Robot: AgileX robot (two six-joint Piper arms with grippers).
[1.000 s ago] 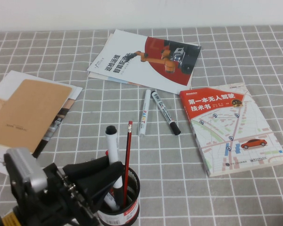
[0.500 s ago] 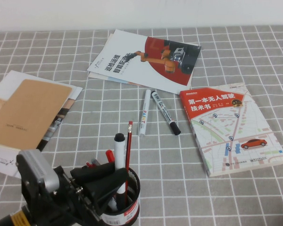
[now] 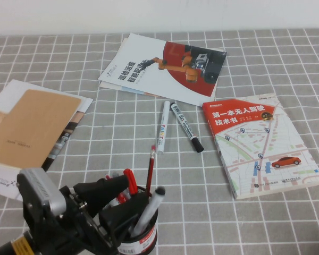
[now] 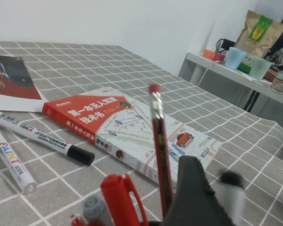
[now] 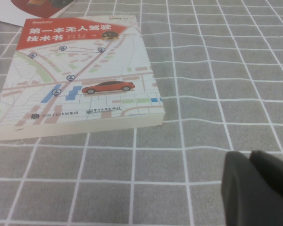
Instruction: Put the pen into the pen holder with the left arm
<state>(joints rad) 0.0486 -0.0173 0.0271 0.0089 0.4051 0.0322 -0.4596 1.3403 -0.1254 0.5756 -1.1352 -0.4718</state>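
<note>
While the left gripper (image 3: 114,204) hangs spread and empty over the pen holder (image 3: 141,240), the pen (image 3: 148,212) leans inside — just beside its fingers. Right gripper (image 5: 258,188): fingertips pressed together, mostly cropped.

The holder (image 3: 137,234) stands at the near edge of the worktop (image 3: 202,186); everything else lies behind it. In the holder the pen (image 3: 149,212) leans right, the pencil (image 3: 150,170) stands nearly upright, and other pens (image 3: 128,180) sit on the left side. The left tool (image 3: 117,204) is at the holder's rim, one finger on each side of its left part. Behind the holder two markers (image 3: 175,127) lie side by side. The map book (image 3: 260,143) lies behind and right of the holder, the notebook (image 3: 29,127) behind and left, the brochure (image 3: 165,66) farthest behind. The right tool (image 5: 257,188) hangs over bare worktop, right of the holder, near the map book.
</note>
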